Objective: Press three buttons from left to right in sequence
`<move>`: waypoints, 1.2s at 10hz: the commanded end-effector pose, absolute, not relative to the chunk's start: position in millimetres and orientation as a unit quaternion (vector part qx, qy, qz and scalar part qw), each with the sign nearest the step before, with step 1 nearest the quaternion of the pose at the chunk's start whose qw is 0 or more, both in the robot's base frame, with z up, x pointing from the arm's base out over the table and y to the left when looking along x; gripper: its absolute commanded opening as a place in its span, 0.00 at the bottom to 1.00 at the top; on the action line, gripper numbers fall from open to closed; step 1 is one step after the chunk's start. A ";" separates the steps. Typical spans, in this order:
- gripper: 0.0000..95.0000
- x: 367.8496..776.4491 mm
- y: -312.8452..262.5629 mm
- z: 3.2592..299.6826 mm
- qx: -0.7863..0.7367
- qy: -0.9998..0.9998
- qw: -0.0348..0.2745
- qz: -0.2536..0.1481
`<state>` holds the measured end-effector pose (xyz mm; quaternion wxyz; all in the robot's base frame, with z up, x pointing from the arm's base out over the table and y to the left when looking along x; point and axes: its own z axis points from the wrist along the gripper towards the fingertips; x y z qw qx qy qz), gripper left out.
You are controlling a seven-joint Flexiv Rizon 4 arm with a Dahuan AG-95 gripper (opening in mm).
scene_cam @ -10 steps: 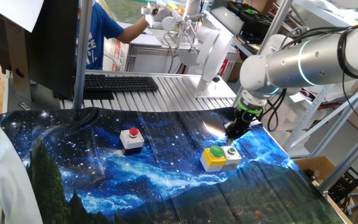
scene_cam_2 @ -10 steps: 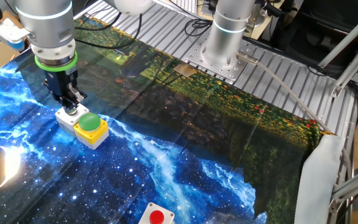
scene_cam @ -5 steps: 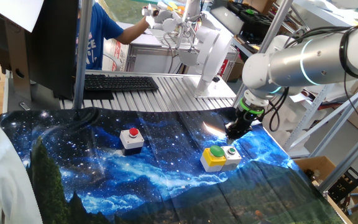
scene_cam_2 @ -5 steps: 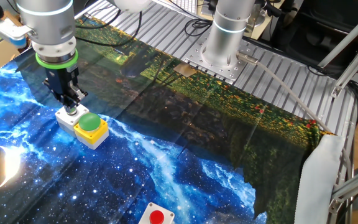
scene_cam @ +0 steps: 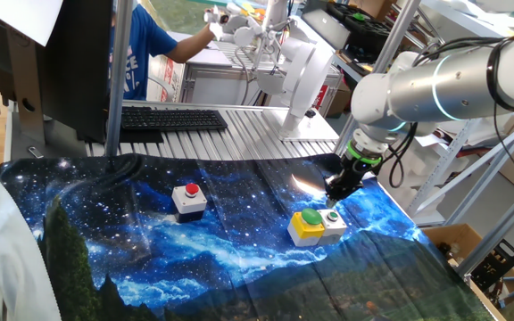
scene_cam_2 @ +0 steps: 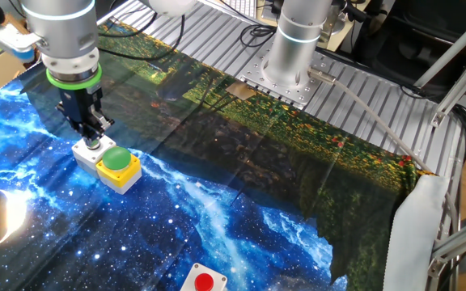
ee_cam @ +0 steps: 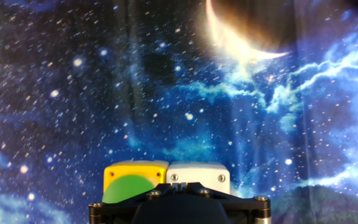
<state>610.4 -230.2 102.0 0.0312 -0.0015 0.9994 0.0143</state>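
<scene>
The red button (scene_cam: 190, 190) on its grey-white box stands at the left, and also shows in the other fixed view (scene_cam_2: 204, 282). The large green dome (scene_cam: 310, 218) on the yellow box and the small green cap (scene_cam: 333, 216) on the white box (scene_cam: 335, 228) stand side by side at the right. My gripper (scene_cam: 336, 193) hangs just above the white box (scene_cam_2: 83, 151), beside the dome (scene_cam_2: 117, 158). In the hand view the fingertips (ee_cam: 180, 185) meet, shut on nothing, over the white box (ee_cam: 197, 173); the small cap is hidden there, and the dome (ee_cam: 128, 190) shows to the left.
A starry blue cloth (scene_cam: 132, 232) covers the table. A keyboard (scene_cam: 172, 118) and a monitor (scene_cam: 70, 62) stand behind it on the metal slats. A second robot's base (scene_cam_2: 290, 56) is bolted at the far side. A person in blue (scene_cam: 145, 53) works at the back.
My gripper has risen slightly above the white box and the arm has shifted a little. The buttons have not moved.
</scene>
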 end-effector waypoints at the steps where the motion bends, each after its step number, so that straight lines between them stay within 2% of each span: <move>1: 0.00 607.2 -231.7 100.8 -0.002 0.999 0.030 0.013; 12: 0.00 596.1 -238.8 90.0 0.010 0.999 0.028 0.012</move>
